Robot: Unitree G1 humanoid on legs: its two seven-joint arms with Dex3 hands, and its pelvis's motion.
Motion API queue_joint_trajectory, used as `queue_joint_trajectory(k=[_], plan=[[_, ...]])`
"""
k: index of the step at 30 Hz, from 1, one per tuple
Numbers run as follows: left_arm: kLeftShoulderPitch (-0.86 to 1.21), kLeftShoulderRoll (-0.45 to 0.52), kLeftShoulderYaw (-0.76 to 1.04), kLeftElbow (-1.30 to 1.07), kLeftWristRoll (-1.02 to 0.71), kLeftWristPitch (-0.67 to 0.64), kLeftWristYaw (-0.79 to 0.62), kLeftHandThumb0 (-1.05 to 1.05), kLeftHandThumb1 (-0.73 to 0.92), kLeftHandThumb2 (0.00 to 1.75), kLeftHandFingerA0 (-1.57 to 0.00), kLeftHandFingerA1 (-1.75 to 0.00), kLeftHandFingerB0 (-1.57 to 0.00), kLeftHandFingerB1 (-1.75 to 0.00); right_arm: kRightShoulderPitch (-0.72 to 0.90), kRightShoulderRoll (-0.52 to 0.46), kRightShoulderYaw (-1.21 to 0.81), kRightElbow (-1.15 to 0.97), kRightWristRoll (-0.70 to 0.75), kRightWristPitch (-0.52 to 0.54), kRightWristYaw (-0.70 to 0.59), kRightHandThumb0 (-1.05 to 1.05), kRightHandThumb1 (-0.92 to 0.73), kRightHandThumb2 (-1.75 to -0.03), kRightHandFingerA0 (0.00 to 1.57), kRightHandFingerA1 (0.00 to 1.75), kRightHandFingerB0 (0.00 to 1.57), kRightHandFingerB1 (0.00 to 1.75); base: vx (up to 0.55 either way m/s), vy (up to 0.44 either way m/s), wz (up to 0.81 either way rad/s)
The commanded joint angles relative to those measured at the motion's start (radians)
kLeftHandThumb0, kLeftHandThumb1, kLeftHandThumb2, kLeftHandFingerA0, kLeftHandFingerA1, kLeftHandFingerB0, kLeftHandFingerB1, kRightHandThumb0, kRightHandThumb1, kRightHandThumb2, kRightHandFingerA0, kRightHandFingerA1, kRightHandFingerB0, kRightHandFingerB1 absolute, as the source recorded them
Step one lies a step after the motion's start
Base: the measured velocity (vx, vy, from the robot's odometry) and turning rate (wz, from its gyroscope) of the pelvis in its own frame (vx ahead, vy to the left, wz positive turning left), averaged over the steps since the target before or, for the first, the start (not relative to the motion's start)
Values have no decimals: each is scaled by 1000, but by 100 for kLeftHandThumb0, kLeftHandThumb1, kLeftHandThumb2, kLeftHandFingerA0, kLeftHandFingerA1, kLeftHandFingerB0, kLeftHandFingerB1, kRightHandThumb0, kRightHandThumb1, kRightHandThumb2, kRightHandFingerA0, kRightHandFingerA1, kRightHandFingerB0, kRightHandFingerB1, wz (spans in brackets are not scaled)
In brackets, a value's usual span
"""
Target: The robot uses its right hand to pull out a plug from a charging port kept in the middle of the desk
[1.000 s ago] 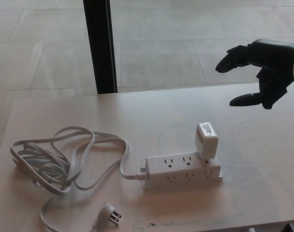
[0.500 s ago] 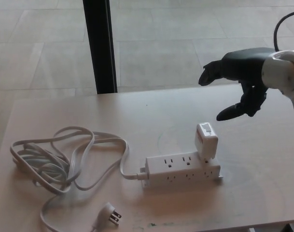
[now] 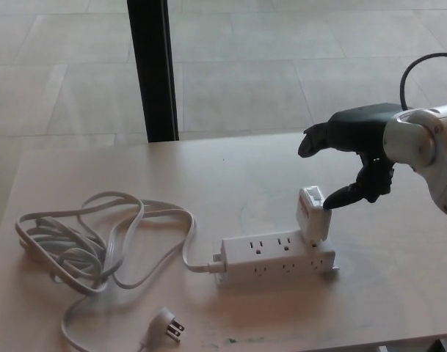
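My right hand [image 3: 353,158] hangs over the desk [image 3: 399,279], toward its right edge and a little in from the far edge. It is open and holds nothing: the fingers [image 3: 315,138] reach out to the left above the desk, and the thumb [image 3: 342,196] points down and left, its tip right at the top right corner of the white plug [image 3: 313,215]. I cannot tell whether the thumb tip touches the plug or only sits just beside it. My left hand does not show.

The plug is a white block, seated in the right end of the white power strip [image 3: 278,258] and leaning slightly to the right. Its upper face carries a small grey port. The power strip lies flat near the middle of the desk, nearer the front edge than the far one, with its long side running left to right and one row of sockets facing up and another on its near side.

From the strip's left end a grey cord [image 3: 98,238] runs off to the left and lies in loose loops near the desk's left edge. The cord ends in a pronged wall plug [image 3: 167,323], which lies loose close to the front edge.

Beyond the far edge of the desk stands a black post [image 3: 153,70] on a tiled floor [image 3: 267,59].
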Motion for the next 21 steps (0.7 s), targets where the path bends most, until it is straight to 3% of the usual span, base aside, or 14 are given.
queue_joint_trajectory(k=[1,10,11,12,13,16,17,18,19,20,21], plan=[[2,27,0,-1,-16,-11,-5,-76,92,70,-76,-55,-50,-42,24,32,-26,17,-37,13,2,-89,-67,-61,102,119,17,35,0,0,0],[-5,28,-5,6,-12,-14,2,-76,92,70,-75,-54,-51,-43,38,71,-47,20,-52,5,9,-89,-66,-61,102,123,18,32,0,0,0],[-10,27,3,8,-23,-5,-7,-76,92,69,-75,-55,-52,-43,39,74,-48,24,-56,5,10,-93,-53,-74,104,120,15,37,0,0,0],[-7,27,0,3,-20,-6,-5,-75,92,70,-75,-54,-51,-42,42,79,-46,24,-62,9,10,-98,-57,-94,102,119,16,41,0,0,0],[-6,27,-2,-1,-18,-8,-4,-75,92,70,-75,-55,-51,-43,44,80,-45,25,-67,12,13,-88,-66,-61,98,116,18,31,0,0,0],[-9,25,-4,11,-17,-25,-4,-75,92,71,-75,-54,-50,-42,50,80,-44,32,-76,15,19,-86,-66,-60,99,104,19,29,0,0,0],[-14,27,-9,25,-11,-29,1,-75,92,71,-75,-53,-50,-40,54,78,-47,35,-76,10,16,-87,-66,-61,100,112,19,30,0,0,0],[-8,25,-11,19,-12,-33,-1,-75,92,72,-74,-54,-48,-42,52,74,-50,37,-77,5,17,-97,-56,-95,109,116,10,40,0,0,0],[-4,23,-8,11,-16,-31,-2,-75,92,73,-73,-54,-47,-42,53,69,-53,40,-78,0,16,-95,-53,-96,112,118,8,41,0,0,0],[-6,23,-10,9,-18,-26,-3,-74,92,71,-73,-54,-48,-41,52,67,-55,41,-82,1,16,-101,-57,-96,105,117,13,42,0,0,0],[-5,23,-10,6,-19,-23,-4,-74,92,71,-74,-54,-48,-41,49,66,-56,48,-86,1,13,-91,-65,-60,107,120,19,34,0,0,0]])
